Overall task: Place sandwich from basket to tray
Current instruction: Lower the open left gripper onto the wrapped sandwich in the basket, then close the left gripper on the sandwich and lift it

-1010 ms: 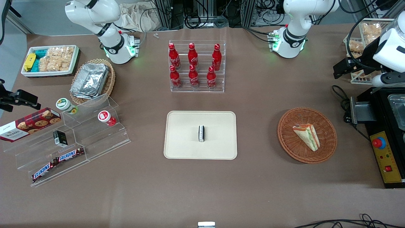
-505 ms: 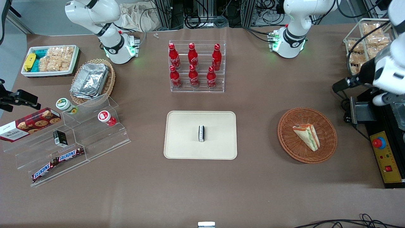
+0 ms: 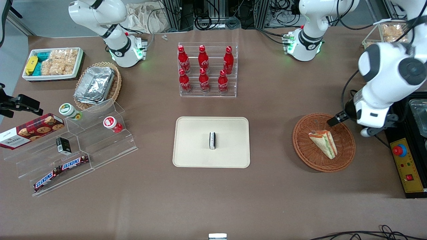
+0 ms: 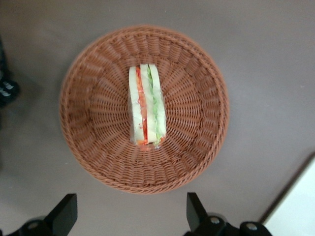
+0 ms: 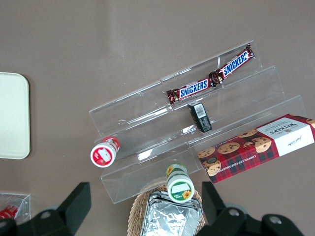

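Observation:
The sandwich [image 3: 323, 143] is a pale bread wedge with green, orange and red layers, lying in the reddish-brown wicker basket [image 3: 302, 146]. The cream tray [image 3: 193, 146] lies mid-table, beside the basket toward the parked arm's end. My left gripper [image 3: 335, 119] hovers over the basket's rim at the working arm's end, above the sandwich. The left wrist view looks straight down on the sandwich [image 4: 146, 105] in the basket [image 4: 98, 162], with my gripper [image 4: 130, 216] open and empty and its two fingers [image 4: 66, 214] wide apart over bare table beside the rim.
A small black-and-white box [image 3: 212, 140] stands on the tray. A clear rack of red bottles [image 3: 206, 71] stands farther from the camera than the tray. A black control box with a red button [image 3: 400, 150] sits beside the basket. A clear stepped stand [image 3: 73, 146] holds snacks.
My left arm has lowered its gripper toward the basket. The sandwich, basket and tray have not moved.

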`<state>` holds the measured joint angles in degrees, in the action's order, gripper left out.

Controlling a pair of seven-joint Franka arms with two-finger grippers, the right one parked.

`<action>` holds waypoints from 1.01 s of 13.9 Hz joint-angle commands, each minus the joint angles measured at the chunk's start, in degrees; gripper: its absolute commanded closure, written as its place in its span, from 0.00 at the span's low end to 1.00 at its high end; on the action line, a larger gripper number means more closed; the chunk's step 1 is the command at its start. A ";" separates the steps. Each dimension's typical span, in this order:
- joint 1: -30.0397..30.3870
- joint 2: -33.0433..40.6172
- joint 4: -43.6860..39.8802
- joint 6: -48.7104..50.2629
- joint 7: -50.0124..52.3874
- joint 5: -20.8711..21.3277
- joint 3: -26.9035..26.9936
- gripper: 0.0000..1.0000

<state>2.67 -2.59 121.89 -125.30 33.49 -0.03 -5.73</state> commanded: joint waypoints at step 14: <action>0.14 -18.94 0.37 -21.47 9.66 8.29 1.16 0.87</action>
<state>2.69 -20.61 122.59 -144.80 41.64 6.81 -4.45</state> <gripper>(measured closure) 0.233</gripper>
